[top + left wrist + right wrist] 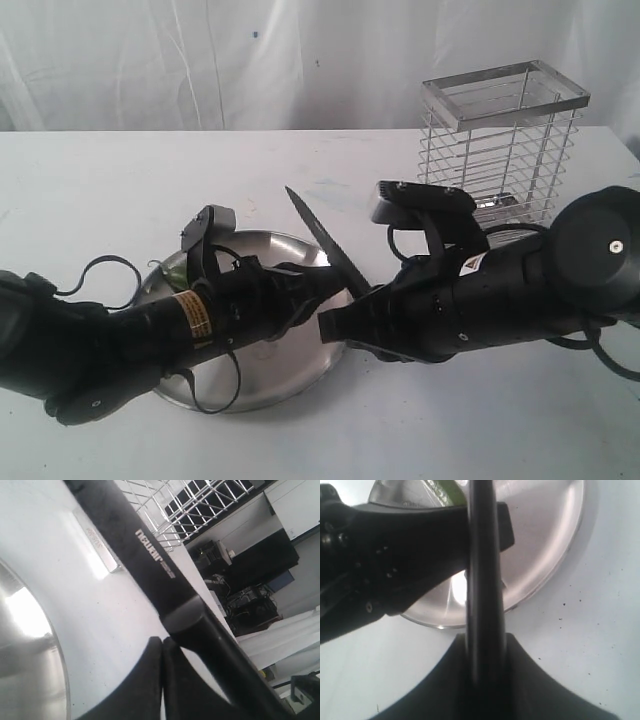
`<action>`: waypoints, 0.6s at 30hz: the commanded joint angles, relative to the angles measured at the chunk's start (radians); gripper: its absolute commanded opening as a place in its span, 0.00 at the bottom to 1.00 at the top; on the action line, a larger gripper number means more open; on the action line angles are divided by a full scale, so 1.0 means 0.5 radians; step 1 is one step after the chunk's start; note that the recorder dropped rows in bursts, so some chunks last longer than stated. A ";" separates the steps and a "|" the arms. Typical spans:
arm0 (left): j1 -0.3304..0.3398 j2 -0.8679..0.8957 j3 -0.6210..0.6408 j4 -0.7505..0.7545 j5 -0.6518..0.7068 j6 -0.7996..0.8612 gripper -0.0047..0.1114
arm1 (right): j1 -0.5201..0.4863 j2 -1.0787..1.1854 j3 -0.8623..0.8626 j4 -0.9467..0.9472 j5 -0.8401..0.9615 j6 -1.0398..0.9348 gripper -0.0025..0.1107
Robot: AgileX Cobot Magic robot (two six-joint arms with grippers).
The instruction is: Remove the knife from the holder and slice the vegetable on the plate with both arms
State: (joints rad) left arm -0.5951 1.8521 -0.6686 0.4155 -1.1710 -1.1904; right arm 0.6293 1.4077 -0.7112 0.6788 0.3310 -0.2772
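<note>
The dark knife (325, 240) slants up and to the left over the plate's right edge, and my right gripper (345, 318) is shut on its black handle (484, 605). The round steel plate (290, 350) lies under both arms. My left gripper (335, 280) reaches across the plate to the knife. Its fingers (150, 680) are pressed together with nothing between them, right beside the handle (200, 630) where the blade (145, 560) begins. A sliver of the green chilli (172, 275) shows behind the left arm, on the plate's far left; the chilli (447, 490) also shows in the right wrist view.
The tall wire holder (500, 140) stands at the back right of the white table, behind the right arm. The left arm (120, 340) lies across the plate from the lower left, its cables looping over the plate's rim.
</note>
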 commanded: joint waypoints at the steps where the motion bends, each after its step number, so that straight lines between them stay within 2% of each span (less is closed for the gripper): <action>1: 0.053 -0.018 -0.009 -0.008 0.198 0.035 0.04 | -0.005 0.000 -0.002 0.003 -0.089 0.073 0.02; 7: 0.225 -0.027 0.092 0.017 0.247 0.013 0.04 | -0.005 0.000 -0.002 0.003 -0.152 0.073 0.02; 12: 0.260 -0.027 0.183 0.049 0.233 0.004 0.04 | -0.005 0.000 -0.002 -0.001 -0.148 0.073 0.02; 18: 0.260 -0.030 0.247 0.077 -0.100 0.004 0.04 | -0.005 0.000 -0.002 -0.001 -0.164 0.068 0.02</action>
State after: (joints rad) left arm -0.4659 1.8483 -0.5553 0.4314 -1.1372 -1.1880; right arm 0.6293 1.4077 -0.7112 0.6788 0.2722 -0.2443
